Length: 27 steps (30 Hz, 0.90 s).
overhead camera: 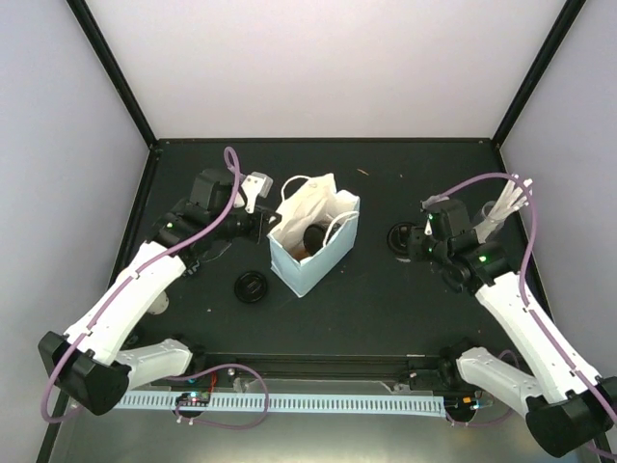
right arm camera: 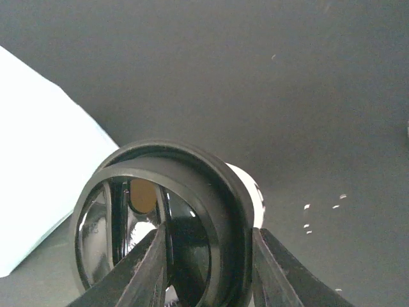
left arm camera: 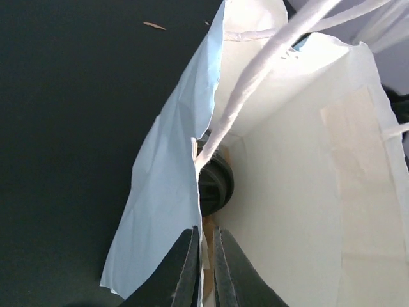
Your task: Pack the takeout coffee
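A light-blue paper bag (overhead camera: 318,258) stands open mid-table. My left gripper (overhead camera: 262,226) is at its left rim, and in the left wrist view its fingers (left arm camera: 185,268) are shut on the bag's side wall (left arm camera: 163,192). Inside the bag lies a black-lidded cup (left arm camera: 216,182) on a strip of brown carrier (left arm camera: 207,225). My right gripper (right arm camera: 206,233), to the right of the bag, is shut across a cream cup (right arm camera: 254,192) at its black lid (right arm camera: 192,192); that cup (overhead camera: 401,237) hangs just above the table. Another lidded cup (overhead camera: 253,286) stands left of the bag.
A clear glass of white sticks (overhead camera: 503,214) stands at the far right, just behind my right arm. The bag's white handles (left arm camera: 268,64) arch over its mouth. Walls enclose the dark table (overhead camera: 386,309) on three sides.
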{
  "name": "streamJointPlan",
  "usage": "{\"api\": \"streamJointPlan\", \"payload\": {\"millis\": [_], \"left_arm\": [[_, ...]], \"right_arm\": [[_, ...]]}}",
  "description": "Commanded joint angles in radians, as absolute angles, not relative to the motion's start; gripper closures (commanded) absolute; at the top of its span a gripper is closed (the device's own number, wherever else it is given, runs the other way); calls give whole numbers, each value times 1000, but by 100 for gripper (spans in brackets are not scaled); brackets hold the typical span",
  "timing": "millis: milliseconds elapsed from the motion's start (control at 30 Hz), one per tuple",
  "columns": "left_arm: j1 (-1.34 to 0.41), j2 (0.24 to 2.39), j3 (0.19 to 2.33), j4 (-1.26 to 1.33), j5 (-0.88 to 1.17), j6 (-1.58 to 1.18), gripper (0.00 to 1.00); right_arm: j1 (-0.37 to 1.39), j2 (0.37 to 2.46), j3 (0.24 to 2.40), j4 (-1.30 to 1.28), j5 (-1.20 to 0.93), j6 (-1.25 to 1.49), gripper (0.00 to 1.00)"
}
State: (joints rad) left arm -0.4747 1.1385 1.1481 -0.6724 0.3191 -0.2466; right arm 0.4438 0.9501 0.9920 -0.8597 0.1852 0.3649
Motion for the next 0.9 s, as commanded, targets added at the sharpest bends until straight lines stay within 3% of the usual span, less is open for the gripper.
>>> {"api": "streamJointPlan", "payload": {"millis": [0, 167, 367, 433, 500, 633, 867], "left_arm": [[-468, 1118, 1138, -653, 415, -221, 92], [-468, 1129, 1129, -656, 458, -208, 92], [-468, 1129, 1127, -652, 458, -200, 88], [-468, 1130, 1129, -650, 453, -194, 84], [-468, 1131, 1133, -649, 450, -188, 78], [-468, 1148, 1147, -657, 436, -174, 65], [-469, 1206, 1195, -694, 397, -150, 59]], "right_arm": [[391, 956, 899, -686, -13, 453, 86], [351, 962, 797, -613, -27, 476, 84], [341, 966, 730, -576, -19, 490, 62], [340, 965, 733, -580, -4, 489, 51], [338, 962, 752, -611, 35, 486, 25], [338, 957, 821, -686, 90, 458, 20], [343, 975, 1063, -862, 66, 349, 14]]}}
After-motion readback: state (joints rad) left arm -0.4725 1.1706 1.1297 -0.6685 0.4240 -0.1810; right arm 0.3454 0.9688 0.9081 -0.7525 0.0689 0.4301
